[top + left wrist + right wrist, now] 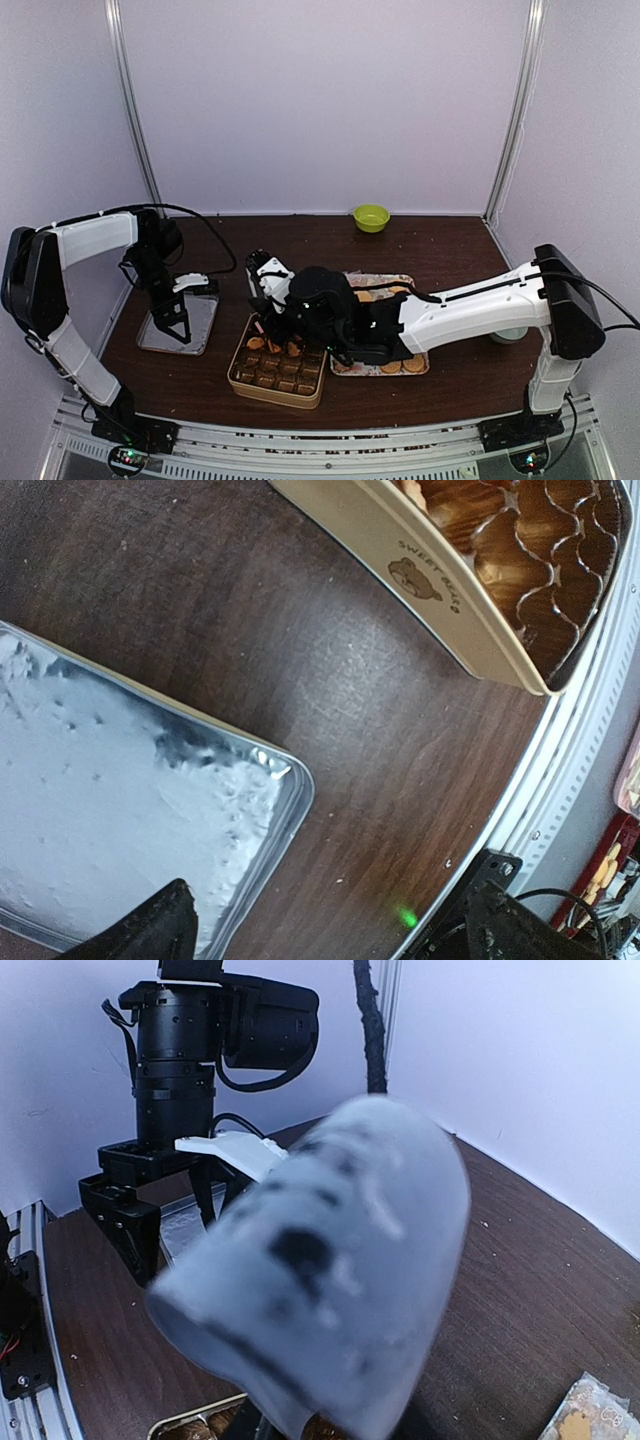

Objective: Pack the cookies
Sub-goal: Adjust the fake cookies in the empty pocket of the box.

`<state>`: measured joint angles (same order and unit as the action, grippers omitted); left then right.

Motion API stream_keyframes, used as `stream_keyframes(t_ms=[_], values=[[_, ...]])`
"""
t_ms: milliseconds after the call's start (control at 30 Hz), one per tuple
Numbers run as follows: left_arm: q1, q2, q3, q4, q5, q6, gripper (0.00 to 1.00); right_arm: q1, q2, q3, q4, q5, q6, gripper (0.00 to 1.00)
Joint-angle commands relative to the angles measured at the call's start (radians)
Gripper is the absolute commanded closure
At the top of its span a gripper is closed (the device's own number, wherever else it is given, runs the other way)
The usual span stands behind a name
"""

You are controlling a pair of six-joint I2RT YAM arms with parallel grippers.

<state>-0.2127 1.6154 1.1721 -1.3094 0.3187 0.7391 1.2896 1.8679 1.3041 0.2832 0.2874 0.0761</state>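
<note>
A cream cookie tin (278,368) with brown paper cups sits at the front middle; a few golden cookies (258,343) lie in its far row. More golden cookies (400,366) lie on a patterned tray (392,283) to its right. My right gripper (264,318) hangs over the tin's far left corner; a blurred white shape (320,1280) fills the right wrist view and hides its jaws. My left gripper (330,942) is open and empty, its fingertips (150,930) low over the near edge of a silver lid (110,780). The tin (430,575) also shows at the top of that view.
A green bowl (371,217) stands at the back of the table. A white cup (510,336) is partly hidden behind the right arm. The left arm (175,1090) stands over the silver lid (180,325) left of the tin. The table's front rail (560,770) runs close by.
</note>
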Motion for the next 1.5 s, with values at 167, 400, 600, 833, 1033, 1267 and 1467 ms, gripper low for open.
stream_keyframes(t_ms=[167,400,600,833,1033,1267,1467], values=[[0.006,-0.022,-0.012,0.009,0.017,0.011,0.03,0.005,0.018,0.062,-0.022,0.009,-0.022,0.73],[0.007,-0.022,-0.006,0.007,0.012,0.011,0.03,0.007,0.062,0.112,-0.07,0.022,-0.051,0.71],[0.006,-0.02,-0.006,0.005,0.011,0.012,0.03,0.014,0.067,0.111,-0.089,0.033,-0.059,0.71],[0.007,-0.015,0.001,0.005,0.011,0.013,0.03,0.031,0.078,0.097,-0.098,0.035,-0.074,0.71],[0.006,-0.012,0.001,0.001,0.01,0.012,0.04,0.04,0.081,0.081,-0.076,0.04,-0.078,0.7],[0.006,-0.013,-0.003,0.0,0.012,0.014,0.03,0.041,0.057,0.038,-0.005,0.059,-0.101,0.92],[0.007,-0.013,0.0,0.0,0.011,0.016,0.04,0.043,0.036,0.047,0.01,0.083,-0.131,0.96]])
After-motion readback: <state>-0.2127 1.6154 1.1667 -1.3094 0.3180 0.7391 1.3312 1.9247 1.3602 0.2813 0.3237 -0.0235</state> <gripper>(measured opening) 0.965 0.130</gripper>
